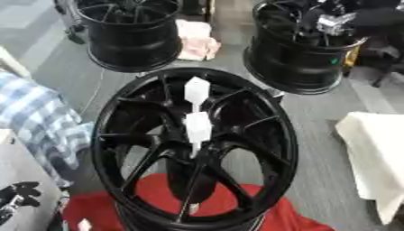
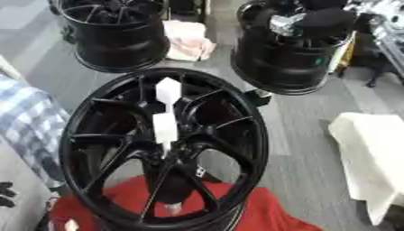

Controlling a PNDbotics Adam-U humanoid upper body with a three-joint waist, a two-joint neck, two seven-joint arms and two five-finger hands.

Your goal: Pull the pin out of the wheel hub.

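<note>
A large black wheel hub [image 1: 118, 122] stands tilted in the middle on a red cloth [image 1: 94, 210]. Two white pins rise from its centre: the lower pin [image 1: 197, 127] has a blocky head on a thin stem, and the upper pin [image 1: 195, 89] stands just behind it. My right arm comes in at the upper right, over the far right wheel. Its hand [image 2: 286, 22] is well away from the pins and light against the wheel. A black shape at the lower left edge looks like my left hand [image 1: 16, 198], far from the hub's centre.
Two more black wheels stand at the back, one on the left [image 1: 130, 34] and one on the right [image 1: 304, 58], with a pink cloth [image 1: 197, 43] between them. A white sheet [image 1: 375, 144] lies at the right. Blue plaid fabric [image 1: 35, 117] is at the left.
</note>
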